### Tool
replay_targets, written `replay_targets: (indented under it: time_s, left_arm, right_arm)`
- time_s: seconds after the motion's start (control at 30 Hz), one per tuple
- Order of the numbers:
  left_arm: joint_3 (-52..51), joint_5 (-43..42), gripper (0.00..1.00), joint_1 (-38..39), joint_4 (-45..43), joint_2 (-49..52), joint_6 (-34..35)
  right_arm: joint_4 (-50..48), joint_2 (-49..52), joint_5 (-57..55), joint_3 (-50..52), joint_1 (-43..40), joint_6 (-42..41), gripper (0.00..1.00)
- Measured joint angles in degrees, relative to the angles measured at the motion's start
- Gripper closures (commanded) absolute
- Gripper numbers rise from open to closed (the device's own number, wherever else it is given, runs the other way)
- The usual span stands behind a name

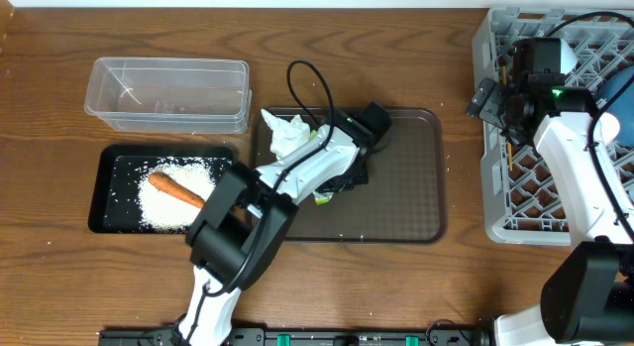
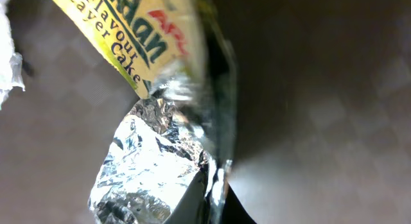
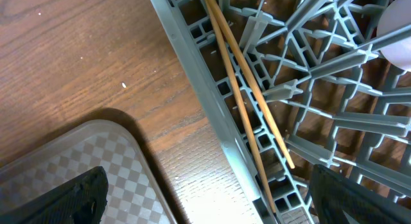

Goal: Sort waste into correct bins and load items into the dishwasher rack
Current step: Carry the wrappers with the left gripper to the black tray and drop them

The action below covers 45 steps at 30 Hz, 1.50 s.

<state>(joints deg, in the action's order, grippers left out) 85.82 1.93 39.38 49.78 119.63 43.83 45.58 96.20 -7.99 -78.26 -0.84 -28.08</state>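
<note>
One crumpled foil wrapper (image 2: 141,166), shiny silver with a yellow side, is on the brown tray (image 1: 406,187), toward its 9 o'clock edge. The left gripper (image 1: 335,184) is squeezed closed on it and hides most of it from above. A white tissue (image 1: 287,133) sits at 11 o'clock. At 9 o'clock, the black bin (image 1: 109,187) holds rice (image 1: 163,202) and a carrot (image 1: 178,189). At 3 o'clock, the right gripper (image 1: 498,106) hangs wide open and empty over the rack (image 1: 525,187), where chopsticks (image 3: 247,99) lie.
</note>
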Motion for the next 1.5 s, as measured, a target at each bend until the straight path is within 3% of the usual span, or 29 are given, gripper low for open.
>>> replay_targets:
  time_s: [0.37,0.63,0.87,1.17,1.4,1.5]
  left_arm:
    - [-0.3,-1.9,0.94,-0.2,2.6,-19.5,-2.1]
    - [-0.3,-1.9,0.94,-1.8,8.3,-23.6,-2.4]
    - [-0.3,1.2,0.94,-14.0,17.2,-23.6,0.7]
    - [-0.3,2.4,0.94,-30.1,21.7,-23.6,4.3]
    - [-0.9,4.9,0.86,-38.6,21.0,-23.7,10.5]
    - [-3.4,5.8,0.67,-41.3,19.0,-23.8,11.8]
  right_arm:
    - [0.0,0.0,0.0,0.0,0.0,0.0,0.01]
    - [0.0,0.0,0.0,0.0,0.0,0.0,0.01]
    - [0.0,0.0,0.0,0.0,0.0,0.0,0.01]
    - [0.0,0.0,0.0,0.0,0.0,0.0,0.01]
    - [0.0,0.0,0.0,0.0,0.0,0.0,0.01]
    - [0.0,0.0,0.0,0.0,0.0,0.0,0.01]
